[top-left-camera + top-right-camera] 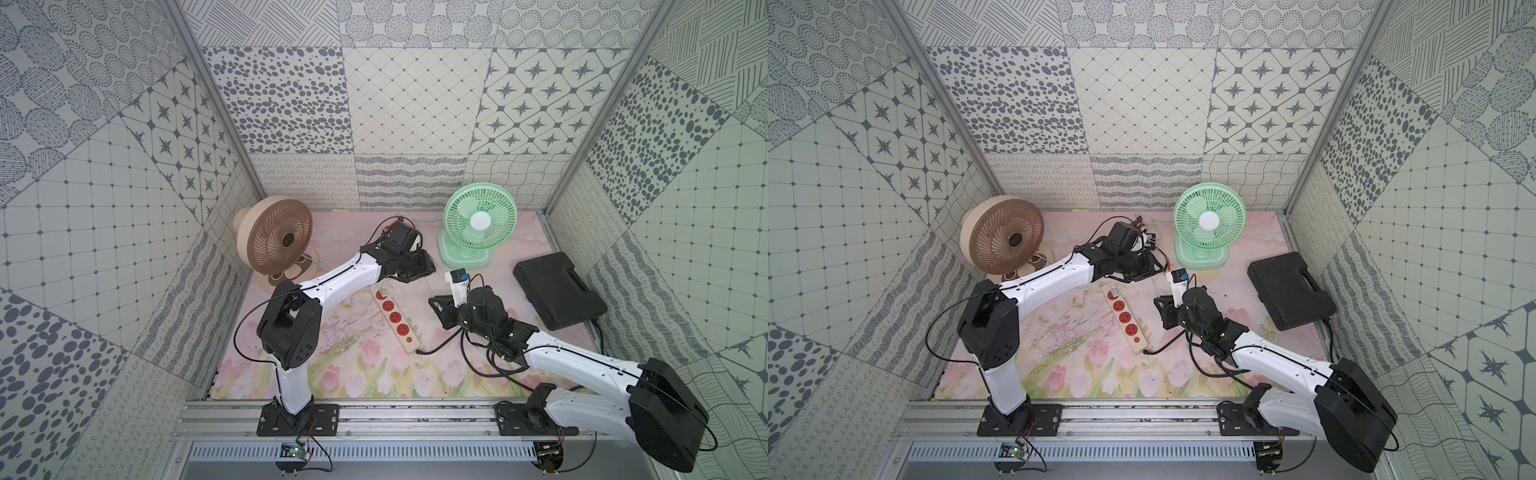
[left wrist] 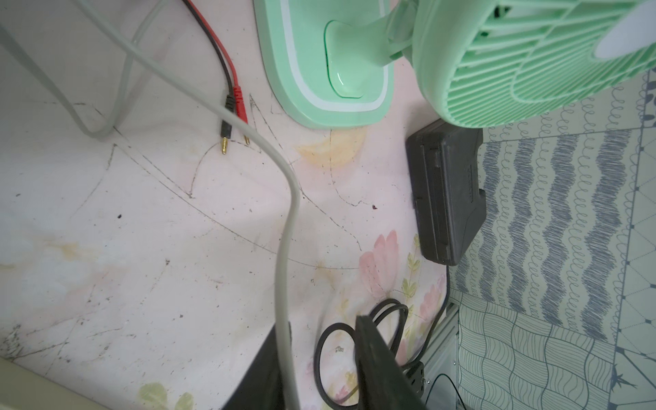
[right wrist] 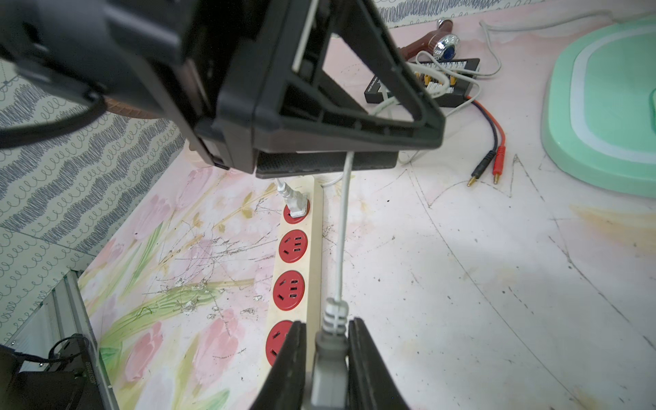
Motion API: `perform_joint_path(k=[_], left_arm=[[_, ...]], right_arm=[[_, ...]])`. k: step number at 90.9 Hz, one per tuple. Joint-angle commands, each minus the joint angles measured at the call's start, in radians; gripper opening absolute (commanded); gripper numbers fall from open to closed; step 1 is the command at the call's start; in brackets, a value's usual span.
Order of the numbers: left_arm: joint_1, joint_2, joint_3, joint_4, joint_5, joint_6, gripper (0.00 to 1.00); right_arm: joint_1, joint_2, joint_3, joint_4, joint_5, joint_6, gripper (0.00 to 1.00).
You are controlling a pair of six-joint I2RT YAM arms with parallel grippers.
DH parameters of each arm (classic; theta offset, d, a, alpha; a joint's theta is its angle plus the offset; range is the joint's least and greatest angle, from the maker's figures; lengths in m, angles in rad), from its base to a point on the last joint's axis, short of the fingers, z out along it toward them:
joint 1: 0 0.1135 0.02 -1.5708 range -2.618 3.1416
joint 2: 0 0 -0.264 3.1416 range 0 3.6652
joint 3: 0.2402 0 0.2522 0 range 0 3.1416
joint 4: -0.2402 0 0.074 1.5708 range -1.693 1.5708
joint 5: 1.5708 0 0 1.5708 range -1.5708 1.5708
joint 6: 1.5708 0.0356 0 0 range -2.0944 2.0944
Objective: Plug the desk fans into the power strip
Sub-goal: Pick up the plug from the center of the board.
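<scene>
The cream power strip (image 1: 392,319) (image 1: 1127,320) (image 3: 317,227) lies mid-mat, its red sockets in a row. A white plug (image 3: 294,202) sits in the far socket. My right gripper (image 3: 326,328) (image 1: 434,302) is shut on a grey plug (image 3: 328,355), held to the right of the strip. The plug's white cord (image 3: 341,230) (image 2: 291,213) runs up between the fingers of my left gripper (image 2: 321,324) (image 1: 422,272), lying against one finger, with a gap to the other. A green desk fan (image 1: 480,220) (image 1: 1209,220) and a brown desk fan (image 1: 274,239) stand at the back.
A black case (image 1: 559,291) (image 2: 447,198) lies at the right wall. A small black board (image 3: 426,80) with wires and red and black banana leads (image 3: 486,167) lie near the green fan's base (image 3: 603,106). The strip's black cord (image 1: 478,353) coils under my right arm.
</scene>
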Motion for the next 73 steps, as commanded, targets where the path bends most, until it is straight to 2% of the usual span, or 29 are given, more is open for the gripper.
perform_joint_path(k=[1, 14, 27, 35, 41, 48, 63, 66, 73], left_arm=[[0.028, 0.004, 0.017, -0.034, 0.037, 0.019, 0.30], [0.043, 0.007, 0.021, -0.032, 0.051, 0.019, 0.19], [0.051, 0.012, 0.027, -0.031, 0.067, 0.027, 0.00], [0.052, 0.015, 0.040, -0.031, 0.083, 0.041, 0.00], [0.051, 0.010, 0.042, -0.024, 0.088, 0.053, 0.00], [0.051, -0.004, 0.043, -0.020, 0.085, 0.077, 0.00], [0.038, -0.044, 0.030, 0.002, 0.084, 0.131, 0.00], [0.032, -0.052, 0.025, 0.007, 0.081, 0.144, 0.00], [0.014, -0.073, 0.018, 0.011, 0.063, 0.176, 0.00]], right_arm=[[0.006, -0.009, -0.017, 0.039, -0.007, -0.017, 0.09], [0.006, -0.005, -0.019, 0.046, -0.013, -0.012, 0.09], [0.006, -0.002, -0.020, 0.047, -0.021, -0.011, 0.09], [0.007, -0.002, -0.019, 0.046, -0.026, -0.012, 0.10], [0.006, -0.003, -0.014, 0.040, -0.032, -0.010, 0.30], [0.007, -0.008, 0.005, 0.001, -0.046, -0.008, 0.44], [0.006, -0.021, 0.098, -0.167, -0.075, -0.010, 0.93], [0.004, -0.026, 0.106, -0.195, -0.072, 0.000, 0.97], [-0.014, -0.030, 0.135, -0.253, -0.040, 0.065, 0.97]])
